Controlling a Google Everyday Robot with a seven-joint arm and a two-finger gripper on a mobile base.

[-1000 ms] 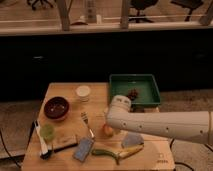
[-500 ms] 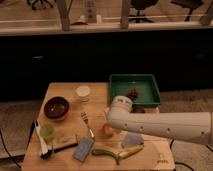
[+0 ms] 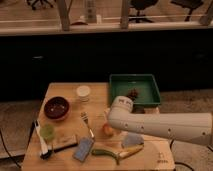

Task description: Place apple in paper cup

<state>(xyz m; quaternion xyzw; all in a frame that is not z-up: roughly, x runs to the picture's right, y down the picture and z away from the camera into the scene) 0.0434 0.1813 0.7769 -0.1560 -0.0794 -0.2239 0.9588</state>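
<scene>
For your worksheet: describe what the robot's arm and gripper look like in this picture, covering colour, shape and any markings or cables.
The arm is a thick, smooth, white tube with a rounded joint near its end; that joint bears a small dark marking, too small to read. No loose cables show. The gripper sits at the arm's tip above the wooden table, mostly hidden behind the joint, so its colour and shape cannot be made out.

White claw (image 3: 108,126) over orange-red apple (image 3: 108,130); white paper cup (image 3: 83,93); green tray (image 3: 135,90); dark red bowl (image 3: 56,107).
</scene>
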